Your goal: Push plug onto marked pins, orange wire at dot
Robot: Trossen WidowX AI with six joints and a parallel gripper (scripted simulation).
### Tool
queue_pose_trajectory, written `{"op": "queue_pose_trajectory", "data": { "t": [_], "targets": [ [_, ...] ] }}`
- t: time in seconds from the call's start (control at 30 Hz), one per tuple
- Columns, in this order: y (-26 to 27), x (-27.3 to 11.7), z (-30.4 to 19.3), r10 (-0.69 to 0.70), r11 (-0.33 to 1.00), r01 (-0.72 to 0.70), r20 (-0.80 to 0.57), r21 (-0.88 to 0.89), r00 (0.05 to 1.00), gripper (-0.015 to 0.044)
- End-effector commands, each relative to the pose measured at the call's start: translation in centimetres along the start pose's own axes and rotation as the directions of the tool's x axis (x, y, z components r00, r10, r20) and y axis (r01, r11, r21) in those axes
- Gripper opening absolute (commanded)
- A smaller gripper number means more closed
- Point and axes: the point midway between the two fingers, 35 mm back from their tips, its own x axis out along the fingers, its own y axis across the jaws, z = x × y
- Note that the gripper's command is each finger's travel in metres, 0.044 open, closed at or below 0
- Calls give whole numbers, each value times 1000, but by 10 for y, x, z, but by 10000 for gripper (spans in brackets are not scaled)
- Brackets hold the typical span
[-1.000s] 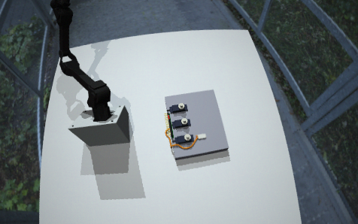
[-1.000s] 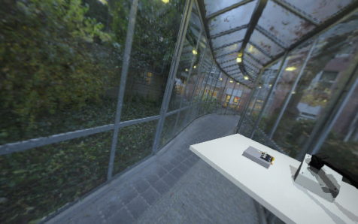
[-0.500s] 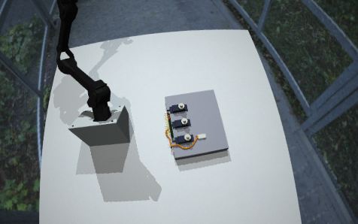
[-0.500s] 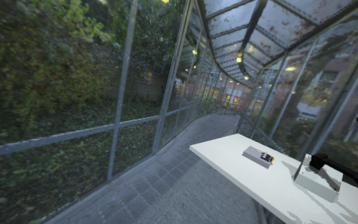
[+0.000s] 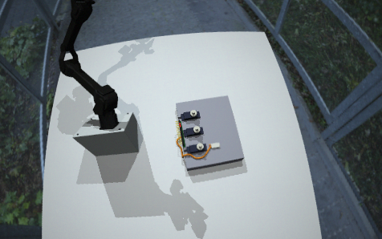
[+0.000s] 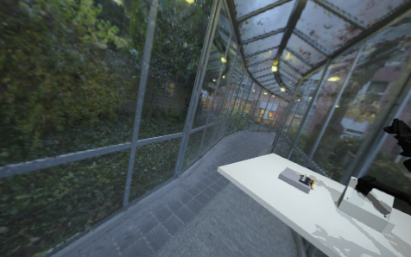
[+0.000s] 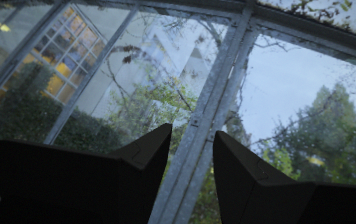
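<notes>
The grey holder (image 5: 222, 120) (image 6: 290, 175) lies on the table with three dark servos in a row, each with a white disc on top. An orange lead (image 5: 199, 158) loops from the holder's left edge, around the lowest servo (image 5: 195, 148), to a small white plug (image 5: 215, 145) lying on the holder's top. Thin yellowish pins (image 5: 177, 129) stick out along the left edge, near small red and green marks. The dot is too small to tell. My gripper (image 7: 192, 134) is partly open with nothing between its fingers. It is raised high, well away from the plug.
The arm's grey box base (image 5: 106, 143) (image 6: 366, 212) stands on the white table (image 5: 277, 196) (image 6: 255, 185), left of the holder in the top view. The arm (image 5: 82, 82) reaches toward the far left corner. The wrist view shows glass, metal bars (image 7: 200, 117) and trees.
</notes>
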Motion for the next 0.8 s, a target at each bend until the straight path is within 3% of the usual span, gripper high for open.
{"op": "queue_pose_trajectory", "data": {
  "t": [0.0,0.77],
  "targets": [
    [-27,5,-17,-50,998,48,-39,-47,998,115],
    [-155,-11,-135,-292,913,175,-290,-368,911,115]
  ]
}}
